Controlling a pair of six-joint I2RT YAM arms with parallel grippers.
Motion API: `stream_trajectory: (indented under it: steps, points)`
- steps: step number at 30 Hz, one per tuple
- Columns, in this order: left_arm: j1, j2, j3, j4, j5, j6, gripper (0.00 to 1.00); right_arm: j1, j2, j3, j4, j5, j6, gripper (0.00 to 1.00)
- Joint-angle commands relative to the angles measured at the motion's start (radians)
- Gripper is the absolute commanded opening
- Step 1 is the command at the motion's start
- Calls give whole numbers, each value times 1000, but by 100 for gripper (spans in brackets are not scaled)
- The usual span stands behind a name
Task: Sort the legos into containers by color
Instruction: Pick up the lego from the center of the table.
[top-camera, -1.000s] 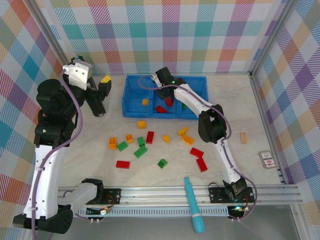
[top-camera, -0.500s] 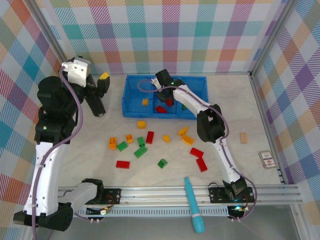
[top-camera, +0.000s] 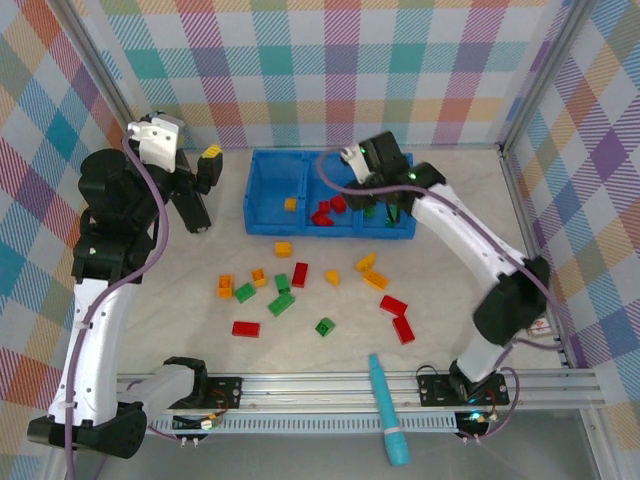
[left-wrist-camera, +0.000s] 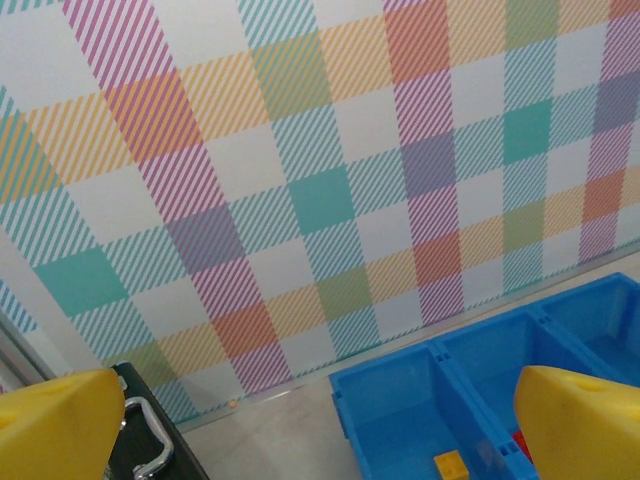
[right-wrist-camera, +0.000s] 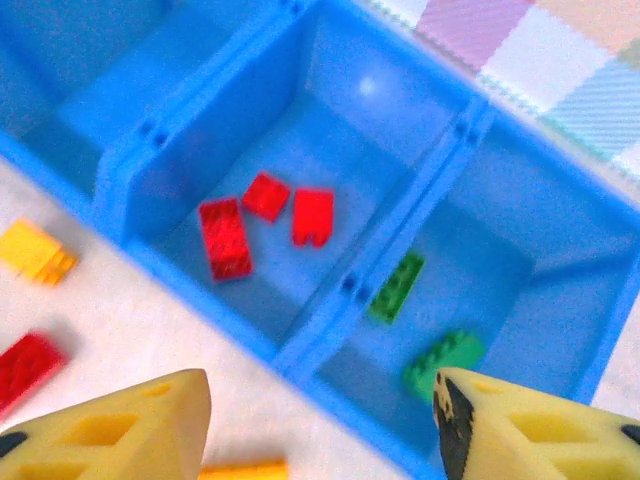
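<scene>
— Where are the legos?
— Most of the small studded plastic legos (top-camera: 281, 304), red, green and orange-yellow, lie scattered loose on the pale table (top-camera: 180, 320) in the middle of the overhead view. Just behind them sits the long, low blue plastic tray (top-camera: 258, 222), with its three square containers in a row.
— Anything in it?
— The left container (top-camera: 268, 185) holds one orange-yellow brick (top-camera: 290, 204). The middle container (right-wrist-camera: 330, 130) holds three red bricks (right-wrist-camera: 226, 238), close together. The right container (right-wrist-camera: 540, 230) holds two green bricks (right-wrist-camera: 445, 362), a little apart.
— And the grippers?
— The right gripper (right-wrist-camera: 320, 430) hangs over the tray's near wall, about where the middle and right containers meet. Its yellow fingers (right-wrist-camera: 120, 430) sit in the bottom corners of the wrist view, well apart, with nothing between them.
— The left one?
— The left gripper (left-wrist-camera: 320, 425) is at the upper left of the overhead view, left of the tray and facing the checked back wall (left-wrist-camera: 300, 200). Its jaws are spread wide and hold nothing. A black rectangular device (left-wrist-camera: 175, 455) lies just beside it.
— Anything else?
— A long teal pen-like tool (top-camera: 387, 410) lies at the bottom centre, across the metal rail (top-camera: 300, 385). A small wooden block (top-camera: 488, 275) and a small card (top-camera: 535, 318) lie at the right edge.
</scene>
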Motion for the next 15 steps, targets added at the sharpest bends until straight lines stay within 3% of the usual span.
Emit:
stream_trajectory:
  steps: [1,5,15]
  points:
    - [11,-18,-1,29,54,-22,100,4,-50,-183,-13,-126,-28,67]
    - [10,-24,1,26,87,-28,100,2,-106,-328,2,-189,-2,68]
    - [10,-25,-3,20,85,-20,100,2,69,-409,-7,-215,2,80]
